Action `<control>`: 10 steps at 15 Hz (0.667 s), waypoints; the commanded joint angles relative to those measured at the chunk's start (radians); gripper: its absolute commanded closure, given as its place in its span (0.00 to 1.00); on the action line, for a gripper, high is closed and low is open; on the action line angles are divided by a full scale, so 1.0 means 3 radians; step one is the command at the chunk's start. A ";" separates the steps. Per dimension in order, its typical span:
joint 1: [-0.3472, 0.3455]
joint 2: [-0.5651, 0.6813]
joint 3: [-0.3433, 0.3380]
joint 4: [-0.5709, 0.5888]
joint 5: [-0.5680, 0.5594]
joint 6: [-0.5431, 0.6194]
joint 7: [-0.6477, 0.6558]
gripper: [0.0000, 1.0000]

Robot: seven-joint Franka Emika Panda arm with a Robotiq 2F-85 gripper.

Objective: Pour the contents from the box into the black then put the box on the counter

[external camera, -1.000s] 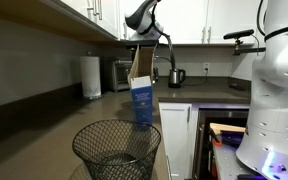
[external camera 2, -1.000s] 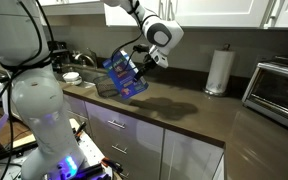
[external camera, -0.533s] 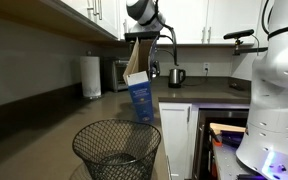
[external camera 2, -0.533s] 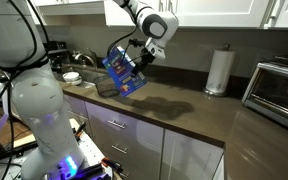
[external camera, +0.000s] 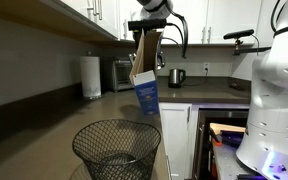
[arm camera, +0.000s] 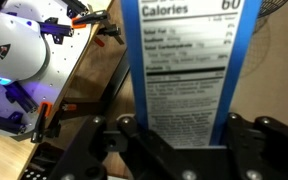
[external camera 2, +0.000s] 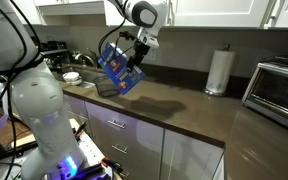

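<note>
My gripper (external camera: 147, 52) grips the blue box (external camera: 146, 95) and holds it tilted in the air above the far side of the black wire-mesh wastebasket (external camera: 117, 150). In an exterior view the box (external camera 2: 119, 68) shows its mostly blue face, with my gripper (external camera 2: 135, 52) at its upper end and the wastebasket (external camera 2: 106, 89) just behind and below it on the dark counter (external camera 2: 189, 108). In the wrist view the box's nutrition panel (arm camera: 179, 60) fills the space between my fingers (arm camera: 181, 135). No packets show.
A paper towel roll (external camera 2: 219, 70) and a toaster oven (external camera 2: 281, 88) stand further along the counter; a kettle (external camera: 176, 76) is at the back. The white robot base (external camera 2: 64, 161) stands in front of the cabinets. Upper cabinets (external camera: 94, 15) hang overhead.
My gripper has lifted the box higher and swung it a little, changing its tilt above the wastebasket. The wastebasket has not moved.
</note>
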 commanded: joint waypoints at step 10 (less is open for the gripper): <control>0.0067 -0.0253 0.0432 -0.0137 -0.0719 0.0618 0.0950 0.42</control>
